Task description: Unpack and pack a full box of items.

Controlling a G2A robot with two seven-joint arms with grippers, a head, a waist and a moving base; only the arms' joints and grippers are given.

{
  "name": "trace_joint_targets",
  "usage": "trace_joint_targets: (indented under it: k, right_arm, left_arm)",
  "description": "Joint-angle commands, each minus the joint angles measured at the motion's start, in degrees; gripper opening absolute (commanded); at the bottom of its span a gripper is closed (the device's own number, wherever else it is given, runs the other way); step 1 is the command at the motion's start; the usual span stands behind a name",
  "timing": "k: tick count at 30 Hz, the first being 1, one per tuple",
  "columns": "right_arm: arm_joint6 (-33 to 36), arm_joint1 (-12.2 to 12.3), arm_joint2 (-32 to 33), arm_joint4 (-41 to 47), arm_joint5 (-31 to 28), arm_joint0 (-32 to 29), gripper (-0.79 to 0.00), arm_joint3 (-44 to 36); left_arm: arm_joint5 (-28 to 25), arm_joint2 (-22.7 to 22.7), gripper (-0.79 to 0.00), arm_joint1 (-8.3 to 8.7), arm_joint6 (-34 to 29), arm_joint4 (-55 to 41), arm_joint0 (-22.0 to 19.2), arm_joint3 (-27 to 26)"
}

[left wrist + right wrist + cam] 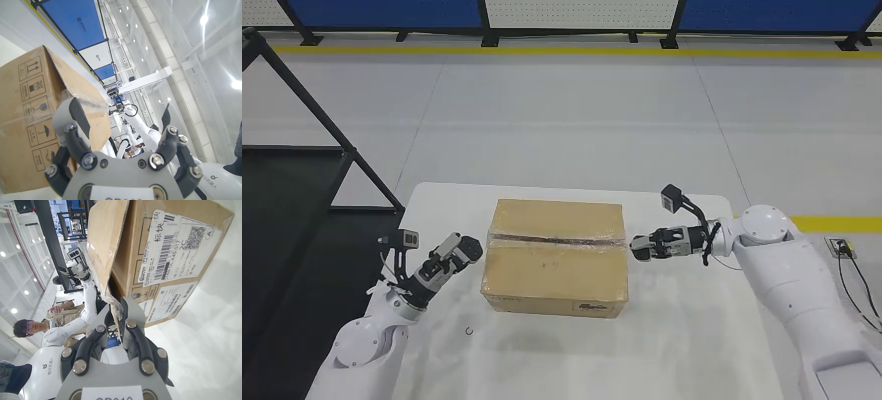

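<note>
Left tool (473, 244) hangs released beside the box's (557, 262) left end — right tool (635, 247) meets its taped right end, grip impossible to tell.

A white worktop (682, 330) carries a tiny dark ring (472, 329) near its left near corner. A black metal frame (342, 150) stands on the floor to the left. Blue panels (382, 12) line the far side, behind a yellow floor stripe (542, 50). A small fitting with a cable (842, 247) lies on the floor at the right.

Glossy white arms (770, 248) end in grey screw-studded plates (121, 176), black linkages (75, 140) and ribbed black fingers (78, 113).
</note>
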Motion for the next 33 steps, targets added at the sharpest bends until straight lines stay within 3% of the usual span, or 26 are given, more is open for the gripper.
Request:
trace_joint_targets:
  k: [1,4,18,33]
  right_arm:
    - [-0.02,-0.05,-0.06,0.00,-0.02,0.12,-0.646,0.13]
    - [-0.03,-0.08,-0.11,0.10,-0.03,0.18,-0.785,0.14]
    - [1.16,0.89,0.87,1.83,1.15,-0.37,-0.785,-2.19]
    - [2.84,3.39,0.71,9.61,2.84,-4.41,-0.785,-9.95]
  left_arm:
    - [-0.06,-0.02,0.000,0.03,0.04,-0.07,0.06,-0.02]
    - [-0.09,-0.06,0.000,0.07,0.13,-0.18,0.13,-0.06]
    - [-0.37,-0.25,0.000,0.29,0.23,-0.36,0.61,-0.37]
    - [-0.57,-0.08,0.000,0.45,0.15,-0.70,0.82,-0.57]
